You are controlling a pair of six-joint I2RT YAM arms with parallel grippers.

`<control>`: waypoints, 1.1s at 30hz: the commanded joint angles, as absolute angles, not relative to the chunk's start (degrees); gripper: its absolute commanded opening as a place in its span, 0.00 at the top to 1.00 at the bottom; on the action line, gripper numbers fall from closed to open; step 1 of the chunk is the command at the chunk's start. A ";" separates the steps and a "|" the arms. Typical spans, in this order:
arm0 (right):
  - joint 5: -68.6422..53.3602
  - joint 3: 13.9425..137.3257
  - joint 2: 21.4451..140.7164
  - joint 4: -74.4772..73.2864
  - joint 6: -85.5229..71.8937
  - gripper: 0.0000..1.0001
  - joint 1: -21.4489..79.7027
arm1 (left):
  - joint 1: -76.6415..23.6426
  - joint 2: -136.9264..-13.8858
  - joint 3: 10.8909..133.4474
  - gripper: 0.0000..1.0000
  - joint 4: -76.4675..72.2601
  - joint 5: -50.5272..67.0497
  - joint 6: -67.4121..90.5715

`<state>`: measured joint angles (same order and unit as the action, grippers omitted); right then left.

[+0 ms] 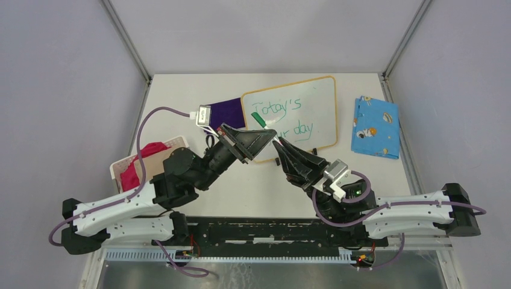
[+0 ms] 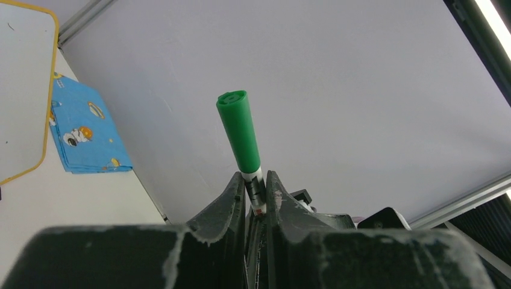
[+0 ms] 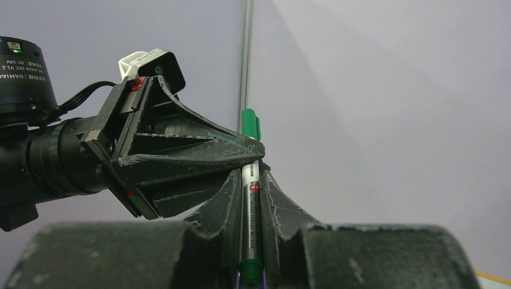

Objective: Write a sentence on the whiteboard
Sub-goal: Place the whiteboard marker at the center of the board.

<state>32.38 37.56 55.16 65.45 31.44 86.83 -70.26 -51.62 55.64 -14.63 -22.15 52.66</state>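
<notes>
Right gripper (image 3: 252,180), yours: shut tight on the marker (image 3: 250,201) barrel; left gripper (image 2: 256,180): pinched on the same marker just below its green cap (image 2: 239,126); step judged: writing finished, cap on; next you needed one grip released; whiteboard (image 1: 322,111), bearing the sentence (image 1: 283,114), lay beneath the cap end.
</notes>
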 commanded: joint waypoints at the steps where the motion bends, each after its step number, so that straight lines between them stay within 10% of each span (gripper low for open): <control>1: 30.70 37.35 53.80 64.16 29.43 1.00 86.78 | -70.29 -50.77 55.91 0.88 -16.13 -26.48 50.15; 5: 31.27 37.91 52.43 56.13 26.62 0.95 86.84 | -70.22 -49.53 55.47 0.98 -14.60 -28.75 48.45; 9: 32.15 37.90 49.86 46.59 23.83 0.49 86.83 | -70.24 -48.09 56.56 0.98 -6.49 -34.40 46.50; 14: 33.96 35.57 43.82 33.32 18.87 0.25 86.84 | -70.23 -47.32 60.79 0.98 15.51 -43.16 43.79; 24: 47.22 26.72 34.94 14.11 10.57 0.19 86.86 | -68.80 -52.88 61.07 0.98 45.86 -51.17 44.19; 33: 56.51 23.25 34.10 9.29 4.05 0.18 85.70 | -46.24 -60.13 48.90 0.98 34.66 -26.28 42.10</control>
